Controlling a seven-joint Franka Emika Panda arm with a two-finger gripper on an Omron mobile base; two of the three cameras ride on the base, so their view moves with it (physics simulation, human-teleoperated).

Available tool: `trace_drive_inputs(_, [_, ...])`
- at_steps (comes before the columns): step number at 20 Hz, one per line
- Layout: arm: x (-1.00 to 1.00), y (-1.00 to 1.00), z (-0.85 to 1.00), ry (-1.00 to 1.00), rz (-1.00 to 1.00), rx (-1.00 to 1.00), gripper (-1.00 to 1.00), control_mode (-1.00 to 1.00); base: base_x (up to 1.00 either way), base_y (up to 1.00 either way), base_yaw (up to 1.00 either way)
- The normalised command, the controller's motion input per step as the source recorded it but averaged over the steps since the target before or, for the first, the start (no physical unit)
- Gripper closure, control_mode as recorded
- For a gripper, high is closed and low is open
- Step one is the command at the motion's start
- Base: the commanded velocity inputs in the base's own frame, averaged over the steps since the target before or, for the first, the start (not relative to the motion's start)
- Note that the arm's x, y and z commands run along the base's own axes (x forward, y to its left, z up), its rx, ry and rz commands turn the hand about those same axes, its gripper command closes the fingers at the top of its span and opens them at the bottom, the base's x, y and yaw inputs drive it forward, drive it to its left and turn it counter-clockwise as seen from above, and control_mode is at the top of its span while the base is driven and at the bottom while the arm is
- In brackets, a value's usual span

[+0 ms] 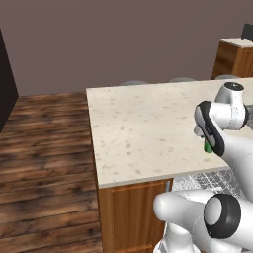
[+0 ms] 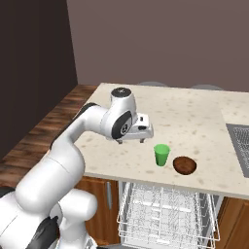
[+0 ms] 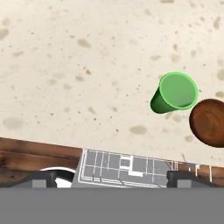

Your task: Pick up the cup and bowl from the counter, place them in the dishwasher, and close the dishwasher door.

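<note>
Above the worktop (image 2: 204,116) my hand (image 2: 131,141) hangs with its jaws spread wide, holding nothing. Just to its right the green cup (image 2: 162,154) stands upright near the front edge, the brown bowl (image 2: 185,165) close beside it. Below them, white dishwasher racks (image 2: 165,209) stick out.

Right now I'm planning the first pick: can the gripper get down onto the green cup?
Probably yes: the gripper hangs open above bare counter beside the cup, nothing between; the bowl sits on its far side.
</note>
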Motion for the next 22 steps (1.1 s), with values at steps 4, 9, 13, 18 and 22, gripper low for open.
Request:
trace_drive_inputs(4, [0.04,-0.21,-0.24,0.00,0.00,0.00,-1.00,-1.00,0.00,0.00,0.00])
trace_drive_inputs(9, [0.23,-0.25,-0.23,0.00,0.00,0.00,-1.00,-1.00,0.00,0.00,0.00])
trace_drive_inputs(13, [0.33,-0.25,-0.24,0.00,0.00,0.00,-1.00,-1.00,0.00,0.00,0.00])
trace_drive_inputs(18, [0.30,-0.22,-0.24,0.00,0.00,0.00,-1.00,-1.00,0.00,0.00,0.00])
trace_drive_inputs(22, [0.32,-0.21,-0.22,0.00,0.00,0.00,-1.00,-1.00,0.00,0.00,0.00])
